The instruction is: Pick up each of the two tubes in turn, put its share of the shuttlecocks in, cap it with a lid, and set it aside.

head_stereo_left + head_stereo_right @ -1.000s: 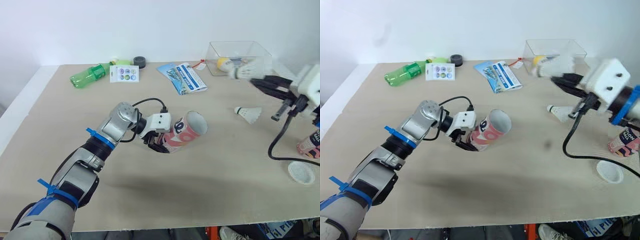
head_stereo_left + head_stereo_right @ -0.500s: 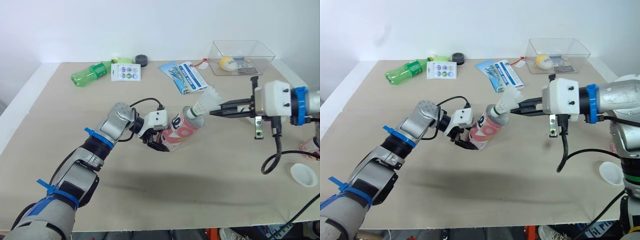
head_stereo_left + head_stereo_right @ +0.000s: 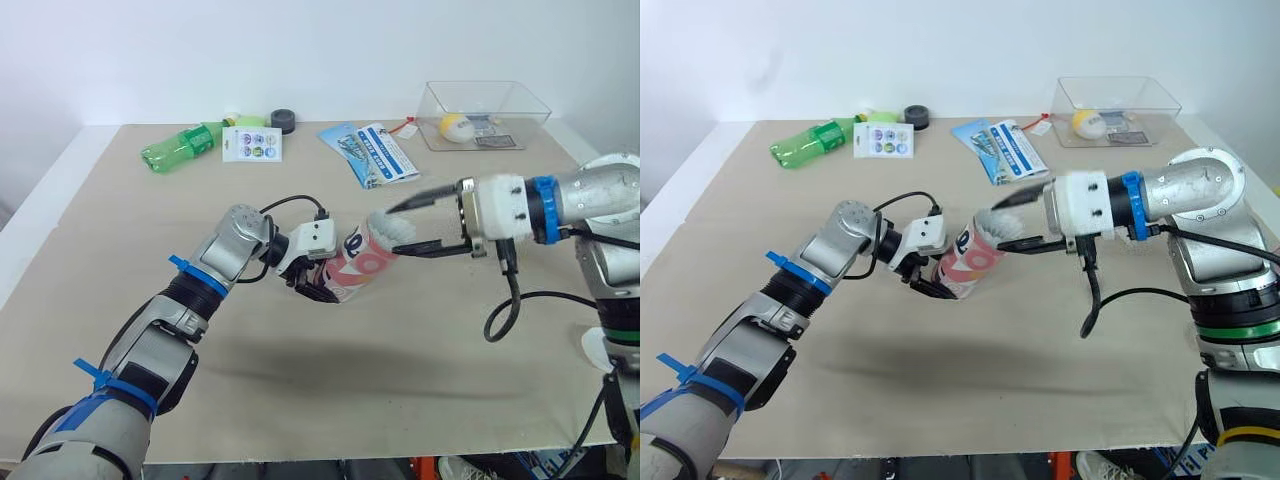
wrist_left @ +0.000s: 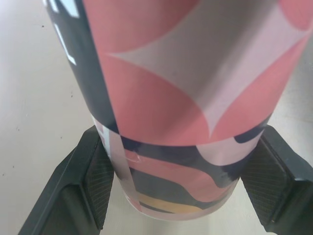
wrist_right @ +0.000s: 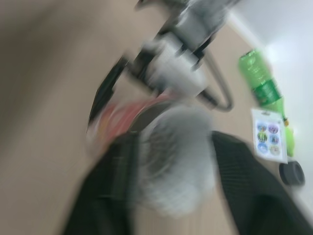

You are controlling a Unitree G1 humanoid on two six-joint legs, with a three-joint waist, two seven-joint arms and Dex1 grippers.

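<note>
Left eye view: left pincer (image 3: 318, 286) is clamping the tilted tube (image 3: 362, 262) at its base. Right pincer (image 3: 402, 230) is hanging spread wide, fingers either side of the shuttlecock (image 3: 386, 226) sitting in the tube's mouth.

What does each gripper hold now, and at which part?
The left gripper clamps the tube near its bottom end. The right gripper is open and holds nothing; the shuttlecock sits in the tube's mouth.

Bright and even, lit softly from above. Faint, blurred-edged shadows on the surface (image 3: 330, 345), no glare. Clear and sharp from the head. Crisp up close on the tube (image 4: 186, 98) at the left wrist. Badly smeared by motion at the right wrist.
</note>
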